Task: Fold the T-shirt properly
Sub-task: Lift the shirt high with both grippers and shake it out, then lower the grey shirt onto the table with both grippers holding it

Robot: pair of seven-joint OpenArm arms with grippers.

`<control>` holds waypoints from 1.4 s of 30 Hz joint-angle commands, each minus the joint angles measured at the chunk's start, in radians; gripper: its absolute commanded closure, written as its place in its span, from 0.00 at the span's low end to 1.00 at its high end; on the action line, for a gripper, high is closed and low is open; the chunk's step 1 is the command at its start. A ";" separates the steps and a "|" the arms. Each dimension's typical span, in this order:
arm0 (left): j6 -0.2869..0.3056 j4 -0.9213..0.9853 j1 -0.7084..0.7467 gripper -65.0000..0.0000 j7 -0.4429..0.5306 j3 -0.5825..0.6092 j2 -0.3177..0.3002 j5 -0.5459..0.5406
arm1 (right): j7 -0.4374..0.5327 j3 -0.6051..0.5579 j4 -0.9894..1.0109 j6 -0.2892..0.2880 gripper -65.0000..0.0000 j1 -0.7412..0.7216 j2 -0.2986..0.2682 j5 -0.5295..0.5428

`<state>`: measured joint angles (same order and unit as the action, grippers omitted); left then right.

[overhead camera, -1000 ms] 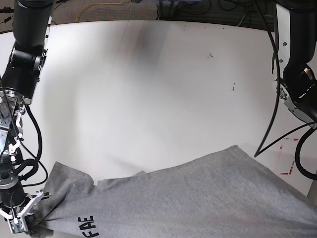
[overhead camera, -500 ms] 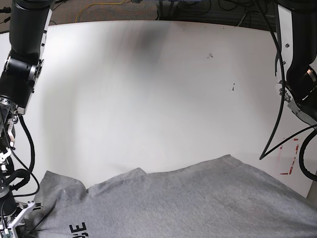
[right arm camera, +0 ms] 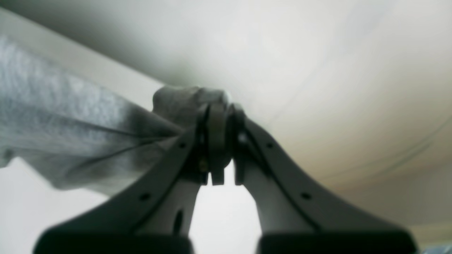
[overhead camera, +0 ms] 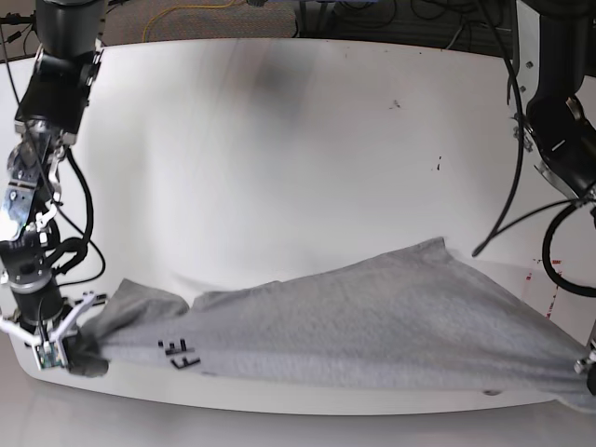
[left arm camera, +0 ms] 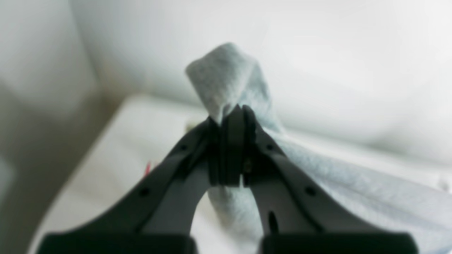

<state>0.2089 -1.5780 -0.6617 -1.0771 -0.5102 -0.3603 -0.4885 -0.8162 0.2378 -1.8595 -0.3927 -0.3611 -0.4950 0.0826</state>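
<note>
The grey T-shirt [overhead camera: 372,326] hangs stretched in a long band over the near part of the white table [overhead camera: 279,168], with black lettering [overhead camera: 182,354] showing near its left end. My right gripper [overhead camera: 65,343] at the base view's lower left is shut on a bunched end of the T-shirt [right arm camera: 70,116], and the right wrist view shows this right gripper [right arm camera: 219,109] pinching the cloth. My left gripper [left arm camera: 231,113] is shut on a fold of the T-shirt [left arm camera: 226,70]. In the base view this left gripper [overhead camera: 587,366] sits at the far right edge, mostly cut off.
The table's near edge [overhead camera: 307,410] runs just below the shirt. Red tape marks [overhead camera: 548,279] lie at the right. Small dark specks [overhead camera: 438,166] dot the tabletop. Cables [overhead camera: 410,19] run behind the far edge, and a black cable [overhead camera: 507,186] hangs off the arm at the right.
The shirt first slid down toward the near edge. Now it sits higher in the view, pulled taut between both grippers, and the lettered end has moved right and up.
</note>
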 commanded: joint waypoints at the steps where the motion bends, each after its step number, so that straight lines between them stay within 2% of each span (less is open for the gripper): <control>1: 0.022 -0.020 0.053 1.00 0.036 -0.055 -0.018 -0.005 | 0.033 0.054 -0.047 0.015 1.00 0.070 0.020 -0.014; 2: 0.031 -0.023 0.069 1.00 0.036 -0.067 -0.018 -0.005 | 0.037 0.062 -0.052 0.015 1.00 0.087 0.026 -0.014; 3: 0.070 -0.038 0.121 1.00 0.036 -0.100 -0.018 -0.005 | 0.047 0.081 -0.059 0.015 1.00 0.147 0.051 -0.014; 8: 0.142 -0.081 0.268 1.00 0.036 -0.138 -0.015 -0.003 | 0.082 0.128 -0.081 0.013 1.00 0.316 0.126 -0.014; 14: 0.179 -0.149 0.457 1.00 0.036 -0.156 -0.012 -0.003 | 0.162 0.180 -0.087 0.013 1.00 0.480 0.238 -0.014; 18: 0.206 -0.173 0.583 1.00 0.036 -0.172 -0.007 -0.003 | 0.200 0.194 -0.085 0.013 1.00 0.571 0.293 -0.014; 23: 0.214 -0.173 0.695 1.00 0.039 -0.213 0.022 -0.003 | 0.206 0.199 -0.085 0.015 1.00 0.659 0.350 -0.014; 29: 0.214 -0.169 0.782 1.00 0.041 -0.224 0.017 0.000 | 0.206 0.197 -0.084 0.015 1.00 0.719 0.381 -0.014; 42: 0.214 -0.167 0.896 1.00 0.041 -0.225 -0.004 0.001 | 0.206 0.194 -0.081 0.015 1.00 0.779 0.399 -0.014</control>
<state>0.4210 -1.7298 0.2306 -1.0554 -0.7269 -0.3428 -0.4797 -0.6319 0.4274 -1.9228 -0.3828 0.4088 -0.0856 0.0643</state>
